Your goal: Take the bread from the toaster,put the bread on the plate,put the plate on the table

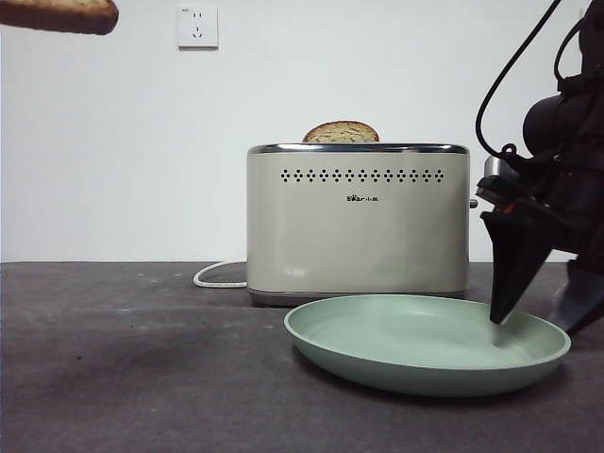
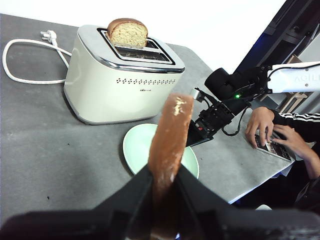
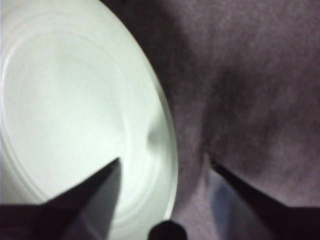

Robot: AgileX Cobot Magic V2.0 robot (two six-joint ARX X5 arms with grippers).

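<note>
Holding the bread point(image 2: 167, 145) clamped edge-on in my left tool point(image 2: 162, 187), I keep it high above the desk point(image 1: 123, 359). Below, the mint plate point(image 1: 377, 363) lies just before the cream toaster point(image 1: 359, 226), where another slice point(image 1: 341, 132) stands. My right tool point(image 3: 162, 167) straddles the plate's rim, jaws apart.

The right gripper point(image 1: 538, 316) blocks 1 edge of the plate point(image 1: 377, 363), with 1 jaw inside the rim. The toaster point(image 1: 359, 226) stands just behind. The table point(image 1: 123, 359) beside them is open room.
</note>
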